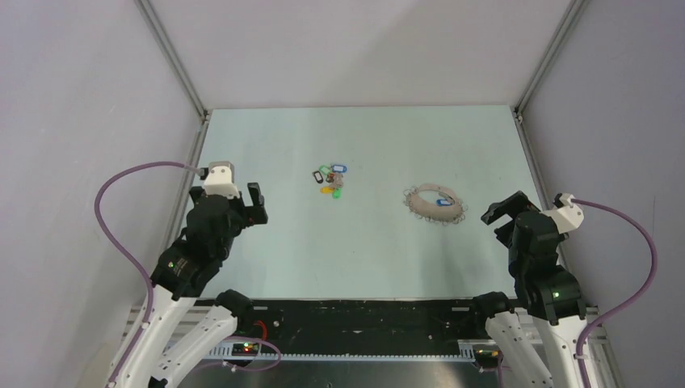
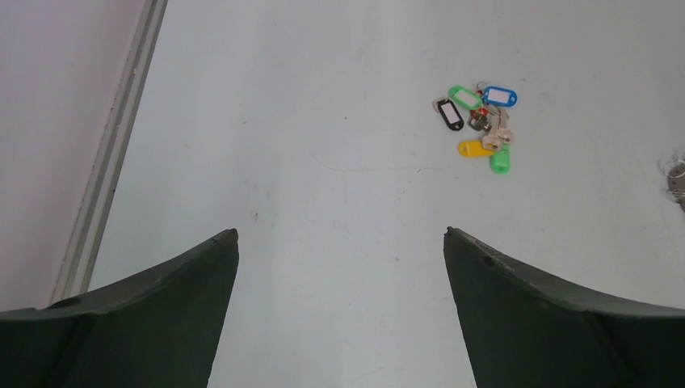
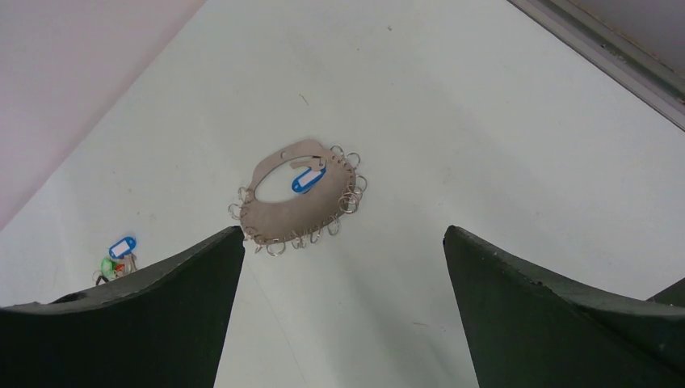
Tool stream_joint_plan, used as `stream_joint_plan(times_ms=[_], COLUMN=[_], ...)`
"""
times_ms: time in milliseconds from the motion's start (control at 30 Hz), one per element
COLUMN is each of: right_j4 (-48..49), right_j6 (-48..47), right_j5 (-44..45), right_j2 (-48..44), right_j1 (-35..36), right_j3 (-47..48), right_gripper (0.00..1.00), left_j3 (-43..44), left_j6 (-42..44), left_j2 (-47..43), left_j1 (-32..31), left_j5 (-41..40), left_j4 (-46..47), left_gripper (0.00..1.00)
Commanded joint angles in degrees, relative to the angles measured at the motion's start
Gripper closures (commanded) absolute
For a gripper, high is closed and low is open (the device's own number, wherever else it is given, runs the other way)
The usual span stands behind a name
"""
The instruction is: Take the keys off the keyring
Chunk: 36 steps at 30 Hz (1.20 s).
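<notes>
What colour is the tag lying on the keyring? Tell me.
The tag on the keyring is blue with a pale window; the right wrist view shows it best.

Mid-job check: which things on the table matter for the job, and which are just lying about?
Job:
keyring
blue key tag, lying on its band

Lying about:
cluster of coloured tags, loose, apart from the keyring

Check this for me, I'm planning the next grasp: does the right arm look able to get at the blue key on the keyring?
Probably yes. The right gripper is open, only bare table lies between it and the keyring, and the blue key sits uncovered on it.
</notes>
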Motion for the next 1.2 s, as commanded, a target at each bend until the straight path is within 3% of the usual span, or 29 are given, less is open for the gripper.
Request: stream_joint_plan(times_ms=[0, 200, 433, 567, 700, 900, 1167], right_j4=[0.01, 0.46, 11.44, 15.23, 19.57, 24.8, 33.31], right_j6=[2.08, 3.57, 0.91, 2.88, 3.32, 3.49, 2.6], right_j5=[2.76, 2.62, -8.74, -11.48, -11.82, -9.04, -14.74], right_j2=[0.67, 2.08, 5.47, 16.66, 25.94, 35.77, 46.73], right_j1=[-0.11, -0.12, -0.11, -0.18, -0.86, -5.02, -10.45], right_j3=[2.09, 1.42, -5.52, -6.74, -6.81, -6.84, -6.53], right_gripper=[0.01, 0.01, 0.01, 0.09, 0.28, 0.42, 0.44], left_j3=[-0.58, -0.59, -1.8, -1.98, -1.88, -2.02, -2.18], left_j6=[-0.19, 0.43, 2.21, 1.88, 2.2, 2.83, 2.59], left_j2=[-1.49, -1.2, -1.03, 0.77, 1.21, 1.38, 0.24], left_j1=[0.4, 0.4, 0.4, 0.4, 0.4, 0.4, 0.4], left_j5=[0.87, 1.76, 9.26, 9.29, 10.56, 12.91, 10.19], left_j4=[3.0, 3.09, 3.54, 3.8, 3.83, 3.81, 3.87], left_gripper=[0.0, 0.0, 0.0, 0.0, 0.0, 0.0, 0.0])
